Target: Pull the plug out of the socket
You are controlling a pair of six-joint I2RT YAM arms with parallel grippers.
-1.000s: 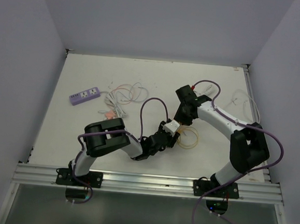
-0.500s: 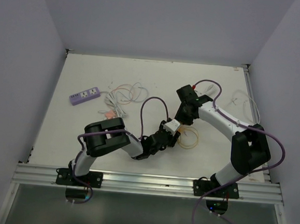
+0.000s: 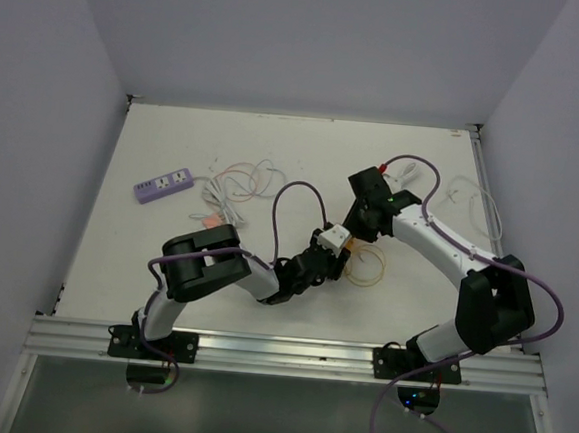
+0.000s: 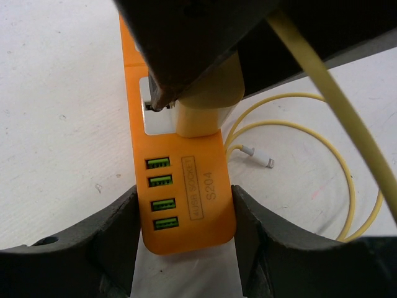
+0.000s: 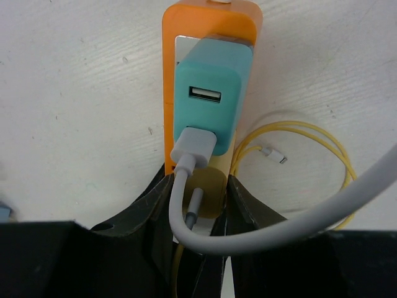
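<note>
The socket is an orange strip (image 4: 186, 205) with green USB ports, and my left gripper (image 4: 185, 211) is shut on its near end, one finger on each long side. A cream-yellow plug (image 4: 208, 99) sits on the strip's white face. My right gripper (image 5: 198, 186) is shut on this cream plug (image 5: 217, 183). Whether its pins are still in the strip is hidden. A teal plug (image 5: 211, 93) with a white cable (image 5: 186, 152) stands beside it. In the top view both grippers meet at mid-table, left (image 3: 321, 257) and right (image 3: 362, 227).
A yellow cable (image 3: 366, 268) lies coiled just right of the strip. A purple power strip (image 3: 164, 184) with a tangle of white and orange cord (image 3: 233, 194) lies at the far left. More white cable (image 3: 472, 196) runs along the right edge.
The right arm has swung to the right, its elbow toward the table's right edge and its wrist slightly up and right. The left gripper has stayed on the strip.
</note>
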